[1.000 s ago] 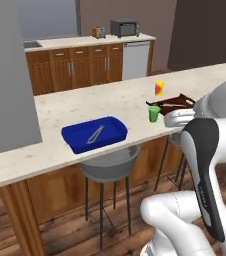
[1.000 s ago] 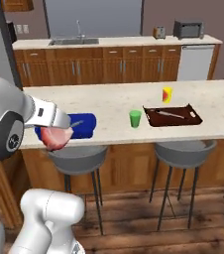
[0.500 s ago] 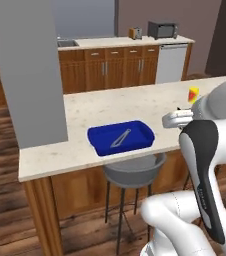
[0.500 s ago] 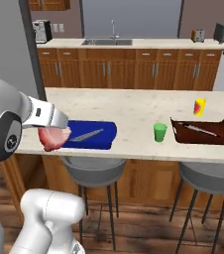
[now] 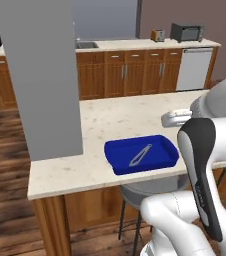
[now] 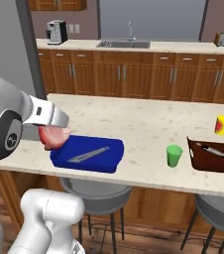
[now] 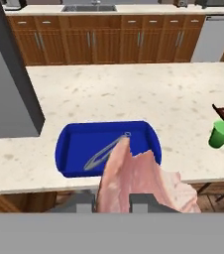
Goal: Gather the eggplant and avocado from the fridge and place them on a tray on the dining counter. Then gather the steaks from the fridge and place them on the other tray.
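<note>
— Pincer condition? 
— It is found clamped on a pale pink steak, which is carried just short of the near edge of the tabletop, presumably for delivery.

— Destination? 
— The blue tray is set near the tabletop's front edge, within reach; metal tongs are already lying in it. The brown tray is kept well apart, beyond a green cup.

— Anything obscured? 
— The fingertips are covered by the meat; the brown tray is cut off, but a knife can be seen lying in it.
</note>
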Available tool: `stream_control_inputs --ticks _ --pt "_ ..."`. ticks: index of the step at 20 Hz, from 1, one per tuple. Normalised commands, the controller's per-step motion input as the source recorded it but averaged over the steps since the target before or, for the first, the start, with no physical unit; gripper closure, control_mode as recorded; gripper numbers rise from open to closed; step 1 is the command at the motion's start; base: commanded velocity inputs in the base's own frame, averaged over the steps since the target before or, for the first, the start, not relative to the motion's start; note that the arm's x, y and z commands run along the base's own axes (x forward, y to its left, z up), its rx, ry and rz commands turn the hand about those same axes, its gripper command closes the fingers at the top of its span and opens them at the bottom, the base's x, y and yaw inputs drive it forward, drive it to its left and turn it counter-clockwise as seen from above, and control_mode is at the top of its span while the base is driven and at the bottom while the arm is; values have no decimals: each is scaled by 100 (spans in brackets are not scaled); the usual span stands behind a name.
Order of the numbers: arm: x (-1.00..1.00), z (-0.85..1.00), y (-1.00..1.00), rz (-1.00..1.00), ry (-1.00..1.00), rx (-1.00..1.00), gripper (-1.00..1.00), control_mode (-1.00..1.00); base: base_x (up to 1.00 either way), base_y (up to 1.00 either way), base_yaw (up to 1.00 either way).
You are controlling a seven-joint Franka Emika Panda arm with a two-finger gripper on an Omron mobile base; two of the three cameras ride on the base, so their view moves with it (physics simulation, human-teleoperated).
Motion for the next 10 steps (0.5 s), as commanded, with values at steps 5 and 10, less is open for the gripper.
stream_control_inputs --ticks 5,10 --pt "0 0 0 0 0 0 100 100 33 0 15" --pt "79 -12 -7 2 0 1 100 -100 0 0 0"
